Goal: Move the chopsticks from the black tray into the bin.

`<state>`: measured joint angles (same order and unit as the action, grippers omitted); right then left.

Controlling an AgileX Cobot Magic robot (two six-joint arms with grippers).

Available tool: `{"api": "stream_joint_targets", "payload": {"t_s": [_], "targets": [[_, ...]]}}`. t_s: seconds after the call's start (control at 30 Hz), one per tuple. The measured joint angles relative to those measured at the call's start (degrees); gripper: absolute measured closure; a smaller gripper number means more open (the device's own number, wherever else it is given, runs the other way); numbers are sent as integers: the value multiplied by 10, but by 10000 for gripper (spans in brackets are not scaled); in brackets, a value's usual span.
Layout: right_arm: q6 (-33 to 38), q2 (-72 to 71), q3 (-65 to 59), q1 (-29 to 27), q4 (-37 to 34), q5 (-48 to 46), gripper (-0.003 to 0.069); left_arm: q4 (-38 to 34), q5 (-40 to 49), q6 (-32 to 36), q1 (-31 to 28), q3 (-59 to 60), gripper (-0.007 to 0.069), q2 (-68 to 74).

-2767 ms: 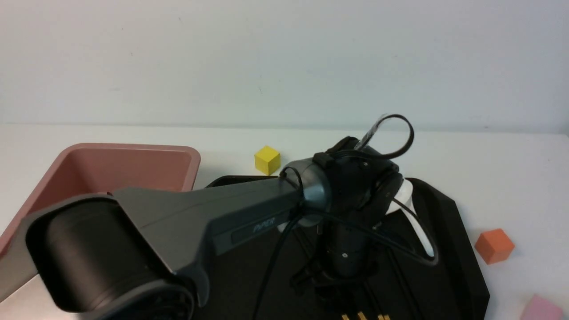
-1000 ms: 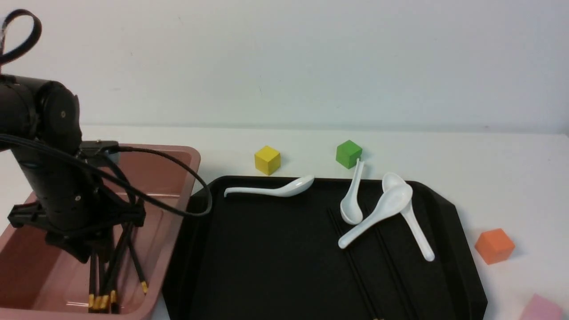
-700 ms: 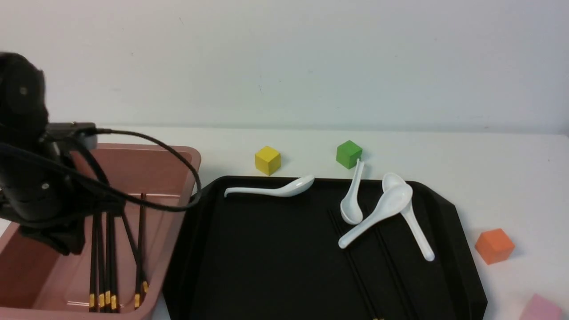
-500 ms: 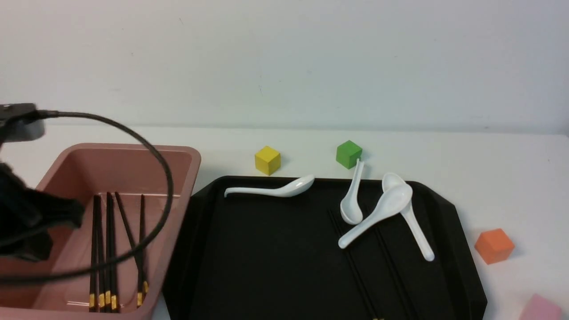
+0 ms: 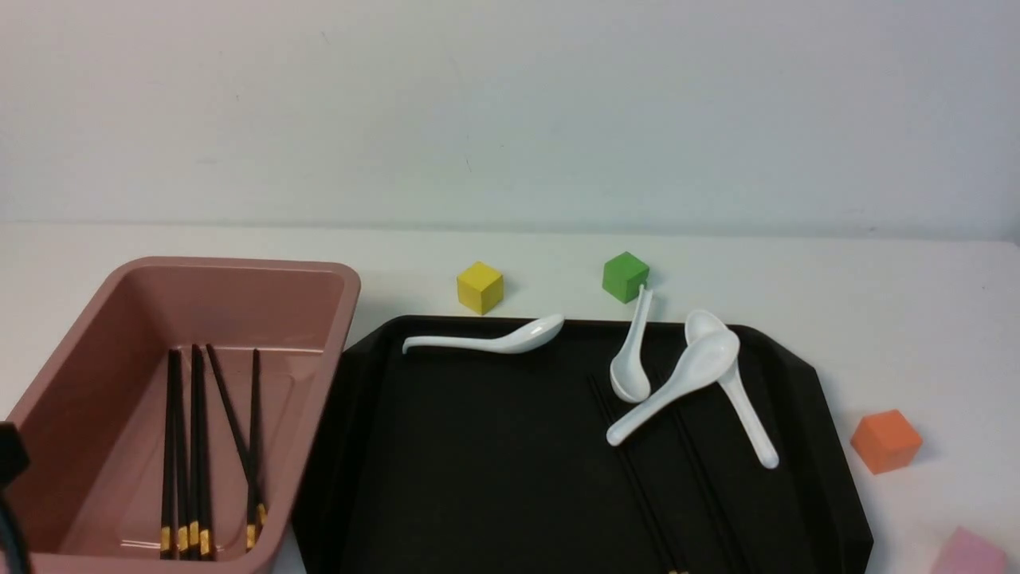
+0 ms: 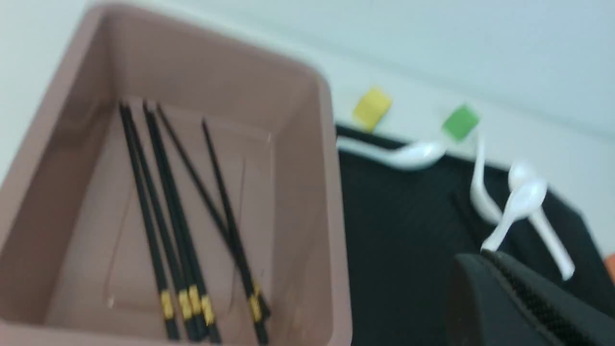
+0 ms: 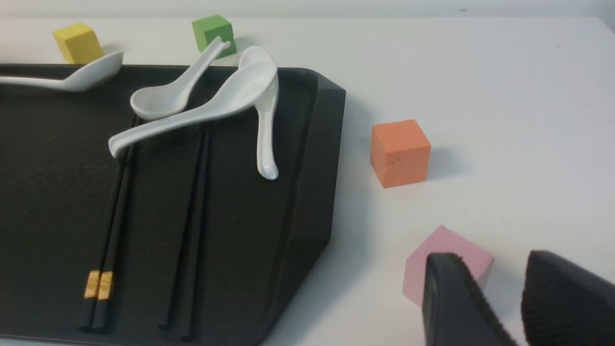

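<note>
Several chopsticks (image 5: 191, 446) lie flat in the pink bin (image 5: 239, 263), gold bands toward me; the left wrist view shows the same chopsticks (image 6: 178, 230) inside the bin (image 6: 331, 192). On the black tray (image 5: 478, 478), two pairs of chopsticks (image 7: 115, 211) lie side by side, their thin ends under the white spoons (image 7: 202, 113). My left gripper (image 6: 485, 262) is shut and empty, raised and pulled back from the bin. My right gripper (image 7: 492, 257) is open over the table beside a pink cube (image 7: 449, 250), right of the tray (image 7: 48, 168).
Several white spoons (image 5: 677, 383) lie on the tray's far half, one spoon (image 5: 486, 341) along its back rim. Behind the tray sit a yellow cube (image 5: 479, 287) and a green cube (image 5: 625, 276). To its right are an orange cube (image 5: 885, 440) and the pink cube (image 5: 968, 554).
My left arm carried a bunch of chopsticks from the tray to the bin, let them go there, then pulled back out of the front view and its gripper shut. The chopsticks settled flat.
</note>
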<state>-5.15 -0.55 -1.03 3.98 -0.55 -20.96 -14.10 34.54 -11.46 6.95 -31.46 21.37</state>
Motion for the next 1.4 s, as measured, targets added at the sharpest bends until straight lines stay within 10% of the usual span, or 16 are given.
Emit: {"api": "stream_joint_targets", "payload": {"t_s": [1.4], "targets": [[0, 0, 0, 0, 0, 0, 419, 114, -123, -57, -23, 331, 635, -220]]}}
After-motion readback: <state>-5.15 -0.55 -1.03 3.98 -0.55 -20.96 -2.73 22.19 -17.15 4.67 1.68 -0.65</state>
